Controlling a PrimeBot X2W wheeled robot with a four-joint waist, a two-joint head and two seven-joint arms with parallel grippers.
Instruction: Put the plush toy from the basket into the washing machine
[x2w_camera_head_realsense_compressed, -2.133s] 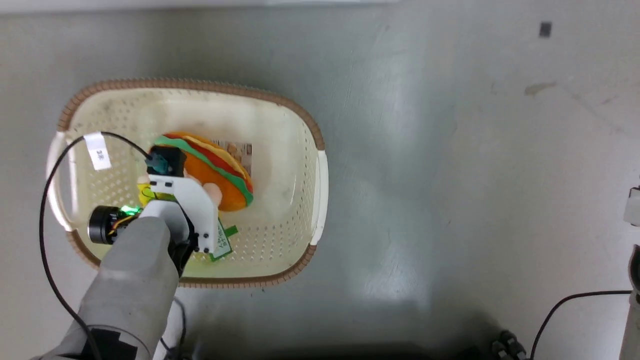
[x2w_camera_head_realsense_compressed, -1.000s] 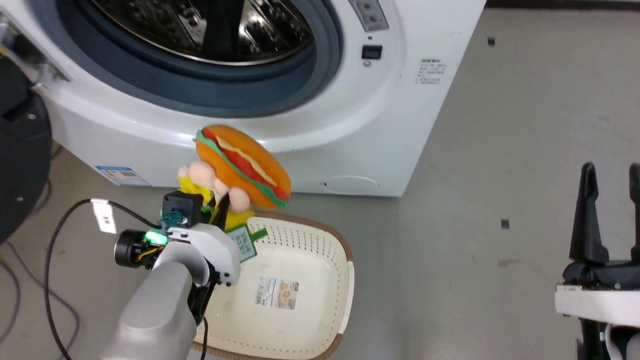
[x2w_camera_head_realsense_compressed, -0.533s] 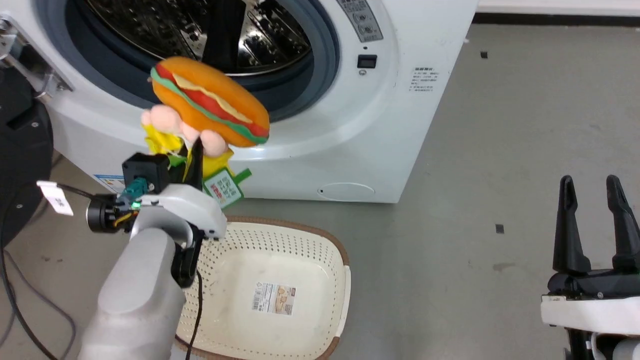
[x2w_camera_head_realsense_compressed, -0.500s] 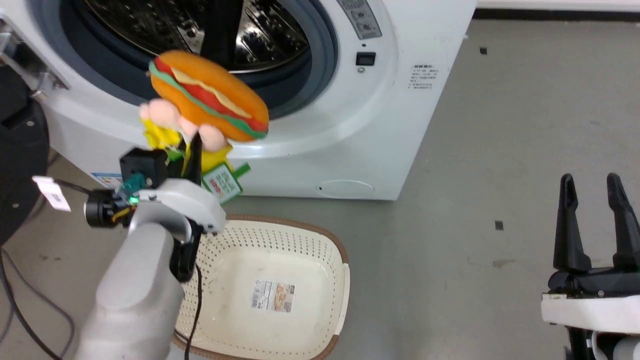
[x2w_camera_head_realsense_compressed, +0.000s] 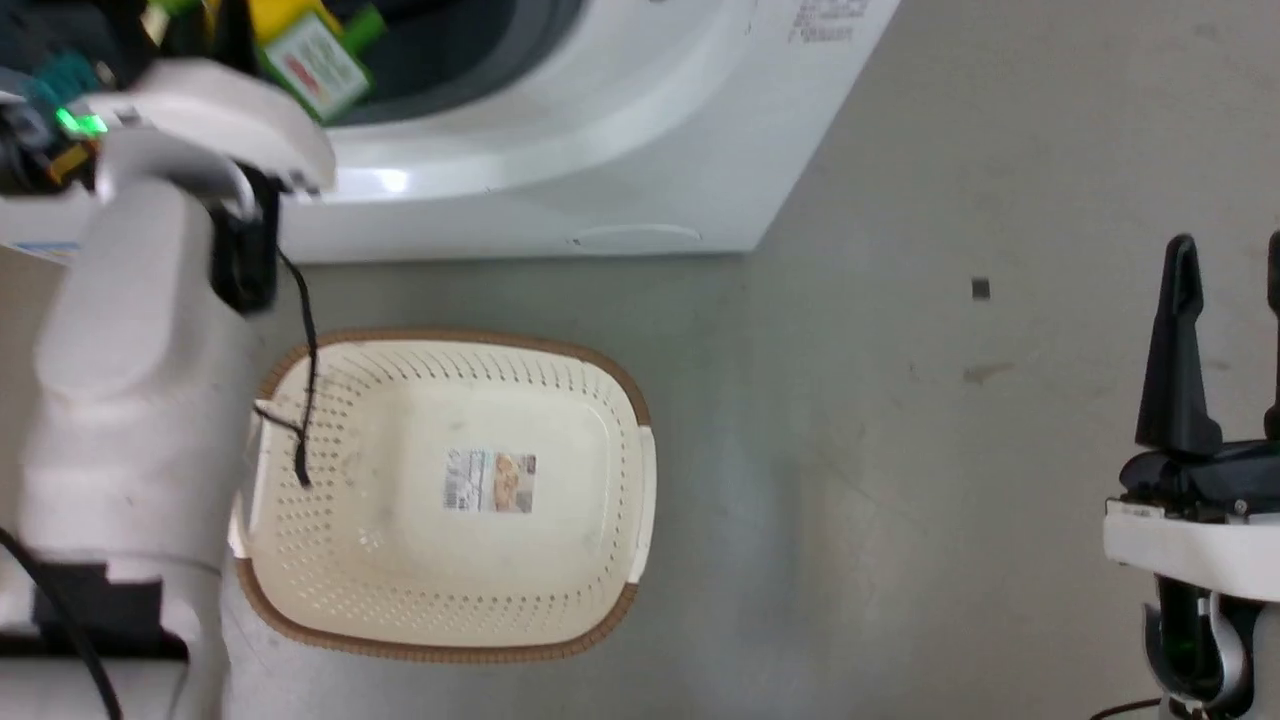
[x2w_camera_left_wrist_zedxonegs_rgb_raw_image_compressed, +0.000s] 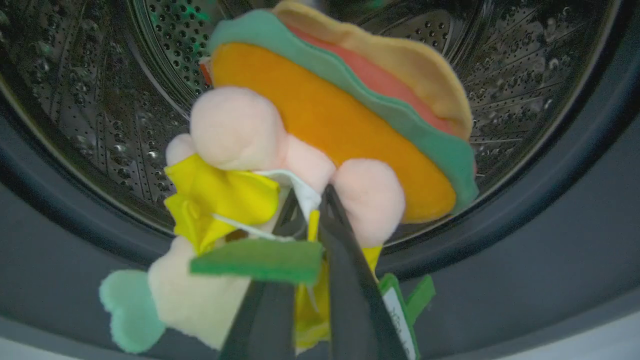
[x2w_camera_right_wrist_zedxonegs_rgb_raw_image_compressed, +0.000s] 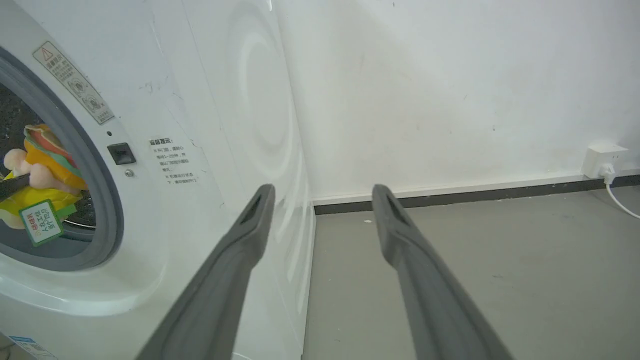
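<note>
Left claw pinched the plush toy by its underside at the mouth of the washing machine's drum, so a good release probably meant reaching past the gasket first, lest it tumble toward the basket.

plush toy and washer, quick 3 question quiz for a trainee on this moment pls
1. True or false: the left gripper is shut on the plush toy.
2. Where is the toy relative to the washing machine? A on top of it; B at its round opening, in front of the drum; C behind it.
3. Fill in: the right gripper is ___ and holds nothing.
Key: 1 true; 2 B; 3 open.
</note>
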